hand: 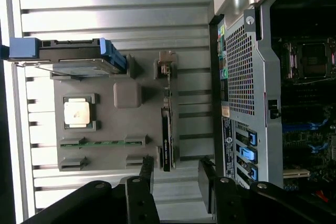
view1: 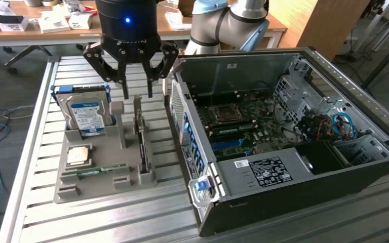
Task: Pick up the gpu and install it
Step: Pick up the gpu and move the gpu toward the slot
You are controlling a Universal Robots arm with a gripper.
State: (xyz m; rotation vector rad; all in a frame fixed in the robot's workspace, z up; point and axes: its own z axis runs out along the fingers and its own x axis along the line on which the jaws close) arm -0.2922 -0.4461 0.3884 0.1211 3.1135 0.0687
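Note:
The gpu (view1: 140, 137) is a thin dark card standing on its edge in a slot along one side of the grey holder tray (view1: 117, 183). In the wrist view the gpu (hand: 167, 129) runs as a narrow dark strip beside the open computer case (hand: 247, 93). My gripper (view1: 138, 91) hangs well above the card. It is open, with nothing between its fingers. In the wrist view the gripper (hand: 176, 179) has its two black fingertips (hand: 147, 171) spread to either side of the card's line.
On the same tray are a silver hard drive (view1: 86, 114) with a blue-white label, a CPU (view1: 78, 155) and a green RAM stick (view1: 103, 168). The open computer case (view1: 282, 136) lies on the exterior view's right, its motherboard (view1: 238, 126) exposed. Everything rests on a slatted metal table (view1: 113, 223).

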